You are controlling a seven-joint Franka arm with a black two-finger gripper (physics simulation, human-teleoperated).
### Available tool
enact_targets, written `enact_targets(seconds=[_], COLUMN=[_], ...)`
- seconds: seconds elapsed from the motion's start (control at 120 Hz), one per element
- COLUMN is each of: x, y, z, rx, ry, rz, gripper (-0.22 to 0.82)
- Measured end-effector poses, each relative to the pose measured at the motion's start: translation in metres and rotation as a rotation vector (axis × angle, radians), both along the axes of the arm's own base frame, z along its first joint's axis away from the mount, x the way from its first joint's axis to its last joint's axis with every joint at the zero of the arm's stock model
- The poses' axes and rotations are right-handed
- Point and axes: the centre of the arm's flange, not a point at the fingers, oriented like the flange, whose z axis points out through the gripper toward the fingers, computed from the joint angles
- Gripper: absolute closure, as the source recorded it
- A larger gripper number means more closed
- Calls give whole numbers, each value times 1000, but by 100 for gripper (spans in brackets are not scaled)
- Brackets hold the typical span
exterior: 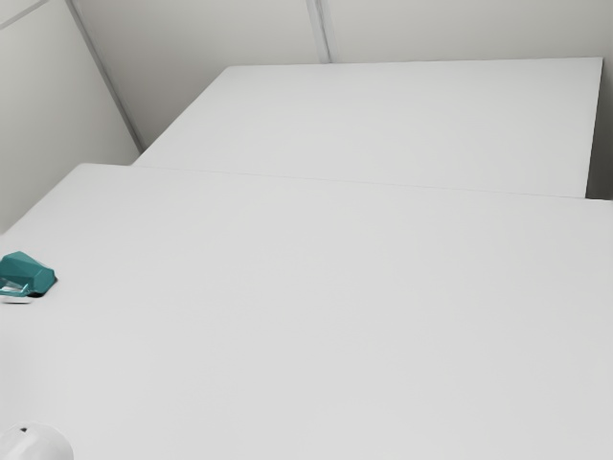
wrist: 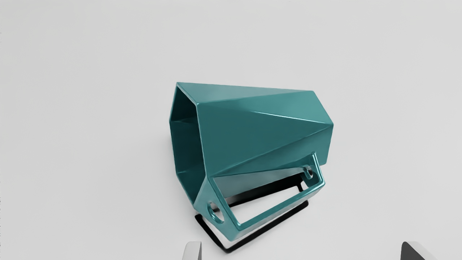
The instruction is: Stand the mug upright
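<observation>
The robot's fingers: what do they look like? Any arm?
Two pale grey fingers have rounded corners; one shows a dark grey face. In the exterior view, a rounded white shape with a small dark mark may be part of the arm.

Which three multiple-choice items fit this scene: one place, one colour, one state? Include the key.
1. Where is the faceted mug in the exterior view?
A) near the right edge
B) near the left edge
C) in the middle

2. What colour is the mug's handle?
A) teal
B) red
C) yellow

3. How does the mug rest on the white table?
A) upright
B) upside down on its mouth
C) on its side

Key:
1: B, the mug sits at the exterior view's left edge, partly cut off.
2: A, the handle is the same teal as the body in the wrist view.
3: C, the open mouth faces sideways and the body lies lengthwise along the table.
</observation>
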Motion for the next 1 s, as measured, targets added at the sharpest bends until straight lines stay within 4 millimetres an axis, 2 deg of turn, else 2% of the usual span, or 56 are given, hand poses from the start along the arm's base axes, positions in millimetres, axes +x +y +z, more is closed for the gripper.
enact_targets(seconds=[0.167, 0.425, 0.55, 0.867, 1.0], x=[12, 30, 32, 35, 44], y=[9, 9, 8, 9, 4], z=[-11, -34, -46, -51, -53], rx=[-24, -85, -112, -129, -142], ry=[-89, -167, -180, -197, -208], rz=[13, 4, -3, -21, -36], gripper=[0, 0, 0, 0, 0])
